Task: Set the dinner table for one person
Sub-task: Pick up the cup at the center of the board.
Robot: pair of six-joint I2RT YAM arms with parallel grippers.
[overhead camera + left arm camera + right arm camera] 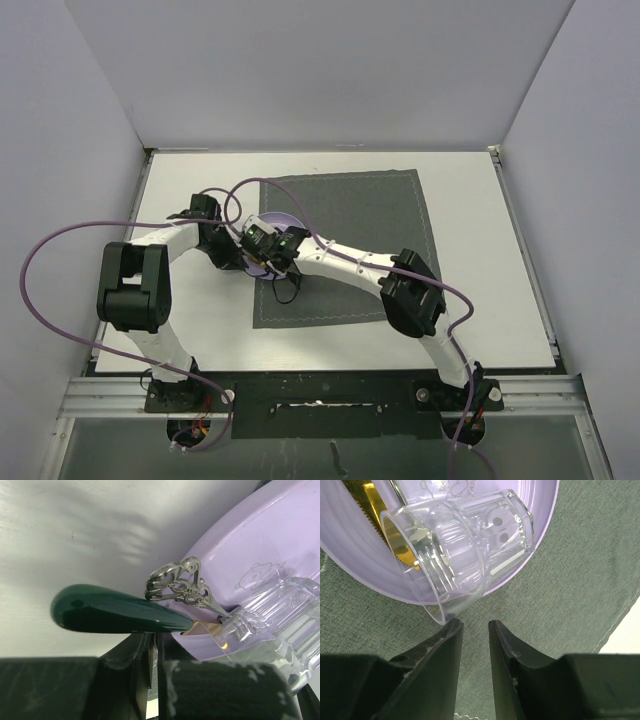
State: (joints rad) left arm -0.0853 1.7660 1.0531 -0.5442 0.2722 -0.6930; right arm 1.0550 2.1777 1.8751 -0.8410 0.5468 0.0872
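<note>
Pale grey walls close in the large flat white dinner table, which lies under everything and runs well beyond the dark grey stitched cloth placemat at its middle. My right gripper is parted only a narrow way and has hold of nothing. Its tips sit low over the cloth, just short of the lip of a clear ribbed cup that lies on its side; glass or plastic, I cannot tell. My left gripper is pressed closed to a slit, with nothing visibly pinched in it. A glossy dark green knife handle crosses just past its tips. Cup, knife and an ornate silver cutlery handle all rest in a round lilac plastic plate at the mat's left edge. The table itself is stiff and fixed, a firm place to set things on, not something to grasp. I judge the cup light, slick and apt to roll, so I would pinch its wall at the rim, gently
</note>
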